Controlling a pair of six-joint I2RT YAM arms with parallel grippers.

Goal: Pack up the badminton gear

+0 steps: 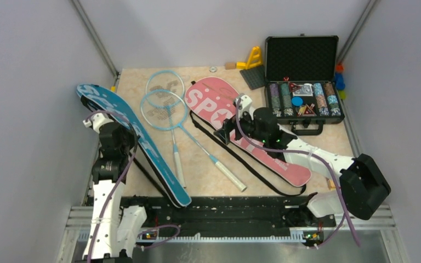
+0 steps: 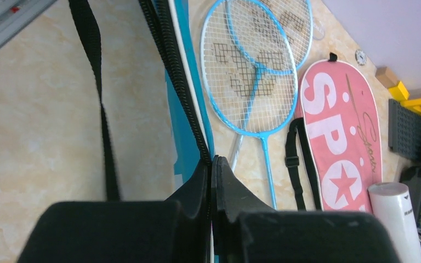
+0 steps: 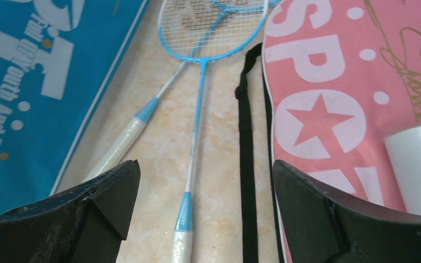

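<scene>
Two light-blue rackets (image 1: 159, 104) lie crossed mid-table, white handles toward me. At the left lies the blue cover (image 1: 142, 148). My left gripper (image 2: 212, 164) is shut on its black zipper edge (image 2: 183, 93). The pink cover (image 1: 211, 101) lies to the right, with its black strap (image 3: 245, 164) on the table beside it. My right gripper (image 3: 205, 164) hovers open above the pink cover's left edge and that strap. A white tube (image 3: 416, 164) rests on the pink cover. No shuttlecock is in view.
An open black case of poker chips (image 1: 301, 82) sits at the back right. A yellow toy (image 1: 254, 57), a dark gridded mat (image 1: 254, 76) and a small wooden block (image 1: 230, 65) lie at the back. Grey walls close in on both sides.
</scene>
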